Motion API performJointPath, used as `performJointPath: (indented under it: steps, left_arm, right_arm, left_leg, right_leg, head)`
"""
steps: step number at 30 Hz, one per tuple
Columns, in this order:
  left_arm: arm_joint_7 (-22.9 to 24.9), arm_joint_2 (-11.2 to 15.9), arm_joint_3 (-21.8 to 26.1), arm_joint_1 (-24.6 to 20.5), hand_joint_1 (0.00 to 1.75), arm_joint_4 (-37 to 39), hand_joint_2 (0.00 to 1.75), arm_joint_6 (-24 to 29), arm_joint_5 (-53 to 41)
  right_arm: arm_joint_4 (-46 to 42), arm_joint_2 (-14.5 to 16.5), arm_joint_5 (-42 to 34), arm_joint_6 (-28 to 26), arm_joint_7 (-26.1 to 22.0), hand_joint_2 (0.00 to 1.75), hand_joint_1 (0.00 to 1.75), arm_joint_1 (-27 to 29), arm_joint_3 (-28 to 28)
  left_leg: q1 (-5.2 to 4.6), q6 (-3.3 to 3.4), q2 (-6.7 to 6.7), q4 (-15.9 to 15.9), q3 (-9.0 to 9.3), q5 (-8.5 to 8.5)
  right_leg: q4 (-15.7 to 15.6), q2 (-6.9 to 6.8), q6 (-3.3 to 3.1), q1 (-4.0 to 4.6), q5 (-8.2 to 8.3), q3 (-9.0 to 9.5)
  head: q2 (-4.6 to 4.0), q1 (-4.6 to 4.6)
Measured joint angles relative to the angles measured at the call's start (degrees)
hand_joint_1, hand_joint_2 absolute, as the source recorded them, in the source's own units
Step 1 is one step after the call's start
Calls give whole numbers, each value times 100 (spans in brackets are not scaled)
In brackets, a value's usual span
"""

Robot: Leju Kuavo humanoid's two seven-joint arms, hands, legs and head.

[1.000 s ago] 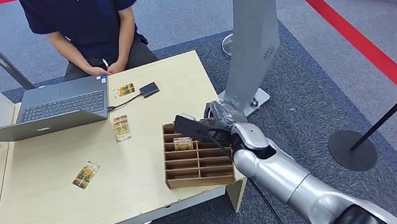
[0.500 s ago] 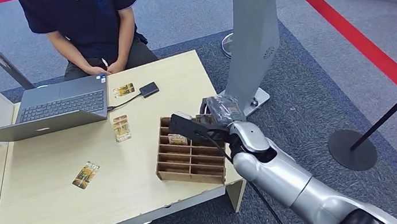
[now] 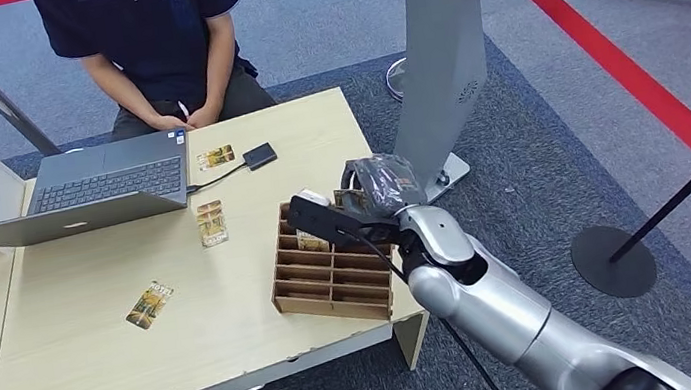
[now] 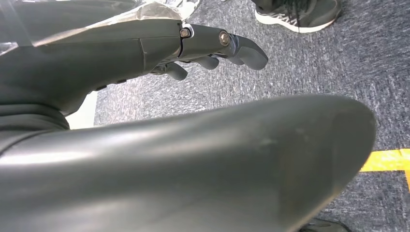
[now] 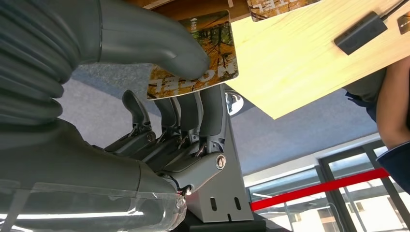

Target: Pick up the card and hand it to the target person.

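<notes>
My right hand [image 3: 370,204] is over the far end of the wooden card rack [image 3: 330,276] near the table's right edge. In the right wrist view its thumb [image 5: 164,46] and fingers [image 5: 212,111] pinch a forest-print card [image 5: 215,46], lifted just above the rack. Another card [image 3: 313,243] stands in a rack slot. The person [image 3: 161,38] in a dark shirt sits behind the far side of the table, hands together. My left hand [image 4: 203,43] hangs over the carpet with its fingers apart, holding nothing.
Three loose cards [image 3: 150,303] [image 3: 212,223] [image 3: 215,157] lie on the light wood table [image 3: 72,372]. An open laptop [image 3: 108,181] and a small black reader [image 3: 260,156] are at the far side. A grey kiosk stand [image 3: 444,51] rises to the right of the table.
My right hand has risen slightly and moved left with the card. The rack slid left and turned a little on the table.
</notes>
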Motion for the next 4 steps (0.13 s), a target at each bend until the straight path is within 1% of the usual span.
performJointPath:
  steps: [4]
  left_arm:
    - [-10, 0, 0, 0, 0, 0, 0, -1, -1]
  right_arm:
    - [-121, -16, -20, -37, -53, 175, 147, 32, -5]
  left_leg:
    - [0, 0, 0, 0, 0, 0]
  right_leg:
    - [0, 0, 0, 0, 0, 0]
  head:
    - [0, 1]
